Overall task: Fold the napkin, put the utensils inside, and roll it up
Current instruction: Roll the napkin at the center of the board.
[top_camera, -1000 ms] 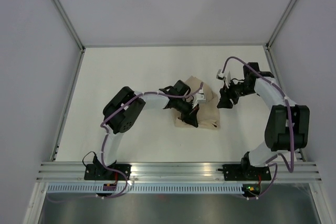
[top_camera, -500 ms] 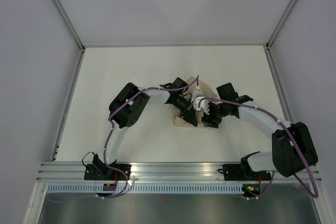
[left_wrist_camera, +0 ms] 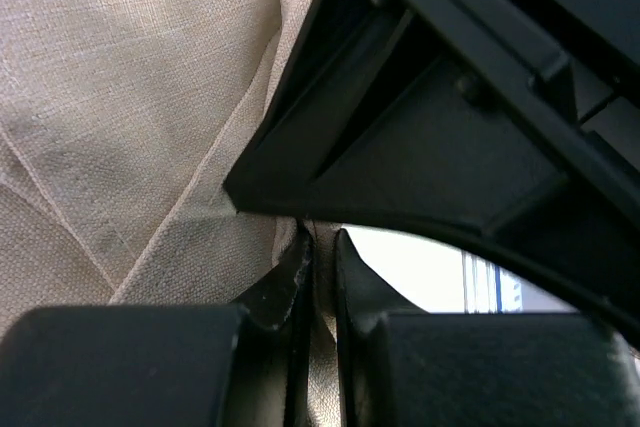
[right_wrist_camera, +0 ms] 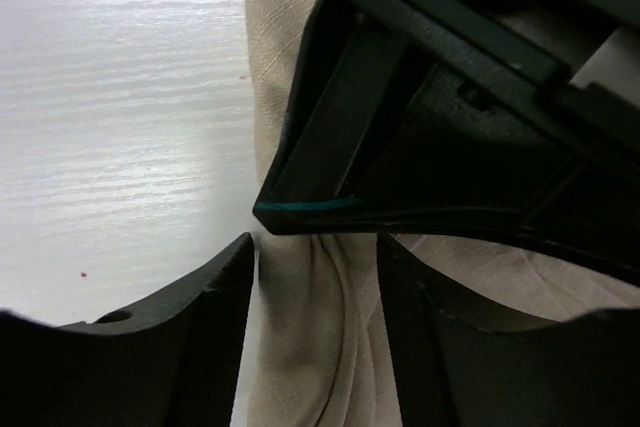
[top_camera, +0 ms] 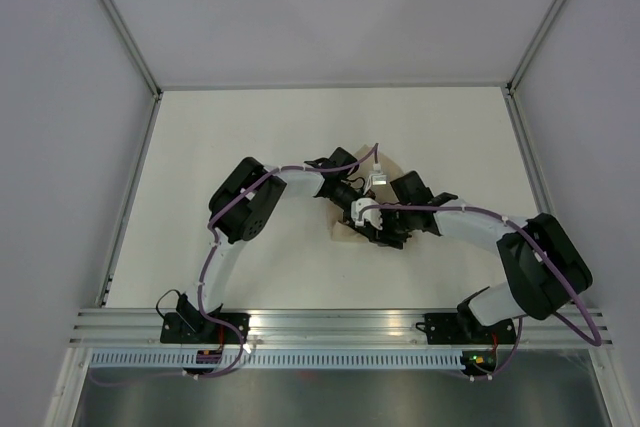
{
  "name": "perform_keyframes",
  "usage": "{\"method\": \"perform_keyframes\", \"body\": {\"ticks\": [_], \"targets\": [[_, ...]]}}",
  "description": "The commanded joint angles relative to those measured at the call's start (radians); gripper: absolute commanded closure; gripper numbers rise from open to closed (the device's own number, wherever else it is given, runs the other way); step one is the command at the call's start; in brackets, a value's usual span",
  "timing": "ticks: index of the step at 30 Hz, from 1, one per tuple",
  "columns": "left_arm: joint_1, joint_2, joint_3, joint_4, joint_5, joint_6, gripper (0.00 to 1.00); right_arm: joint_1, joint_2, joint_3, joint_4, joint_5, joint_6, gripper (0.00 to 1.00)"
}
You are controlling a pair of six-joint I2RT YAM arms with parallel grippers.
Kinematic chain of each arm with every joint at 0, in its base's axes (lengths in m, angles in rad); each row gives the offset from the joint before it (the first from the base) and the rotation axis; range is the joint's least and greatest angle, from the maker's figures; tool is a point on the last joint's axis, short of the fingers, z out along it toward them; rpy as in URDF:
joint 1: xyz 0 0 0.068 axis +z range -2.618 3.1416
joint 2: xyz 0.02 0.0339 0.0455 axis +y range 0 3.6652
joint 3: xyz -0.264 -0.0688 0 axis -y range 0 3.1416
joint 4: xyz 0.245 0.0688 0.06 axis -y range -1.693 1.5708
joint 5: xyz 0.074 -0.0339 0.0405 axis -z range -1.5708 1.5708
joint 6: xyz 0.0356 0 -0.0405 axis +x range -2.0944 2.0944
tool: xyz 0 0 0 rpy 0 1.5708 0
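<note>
We see the napkin (top_camera: 343, 235) bunched at the middle of the desk (top_camera: 240, 127), mostly hidden under both hands. The bits that show lie near-left and far-right, so we cannot tell its long axis for sure. The left hand (left_wrist_camera: 320, 252) is pinched closed on a raised fold of cloth. The right hand (right_wrist_camera: 315, 247) stands open, its fingers astride a ridge of napkin, just beside the left hand.
</note>
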Motion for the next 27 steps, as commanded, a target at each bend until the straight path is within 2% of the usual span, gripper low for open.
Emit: {"method": "perform_keyframes", "body": {"ticks": [1, 2, 7, 11, 17, 21, 23, 27], "targets": [[0.003, 0.007, 0.014, -0.011, -0.022, 0.003, 0.94, 0.006, 0.047, -0.011, 0.071, 0.052, 0.008, 0.43], [0.004, -0.004, 0.014, -0.010, -0.025, 0.004, 0.91, 0.006, 0.054, -0.009, 0.075, 0.053, 0.009, 0.53], [0.007, -0.061, 0.006, 0.035, -0.063, -0.011, 0.82, 0.006, 0.088, -0.005, 0.063, 0.044, 0.013, 0.78], [0.017, -0.092, 0.003, 0.070, -0.068, -0.051, 0.74, 0.003, 0.120, 0.024, 0.005, 0.017, 0.005, 0.89], [0.049, -0.211, -0.090, 0.248, -0.132, -0.173, 0.71, -0.046, 0.211, 0.150, -0.179, -0.103, -0.046, 0.95], [0.087, -0.323, -0.188, 0.465, -0.204, -0.274, 0.69, -0.102, 0.301, 0.251, -0.352, -0.183, -0.107, 0.95], [0.109, -0.368, -0.246, 0.525, -0.261, -0.304, 0.69, -0.128, 0.365, 0.296, -0.417, -0.209, -0.148, 0.95], [0.130, -0.487, -0.368, 0.666, -0.471, -0.356, 0.69, -0.170, 0.474, 0.425, -0.595, -0.281, -0.219, 0.95]]}}
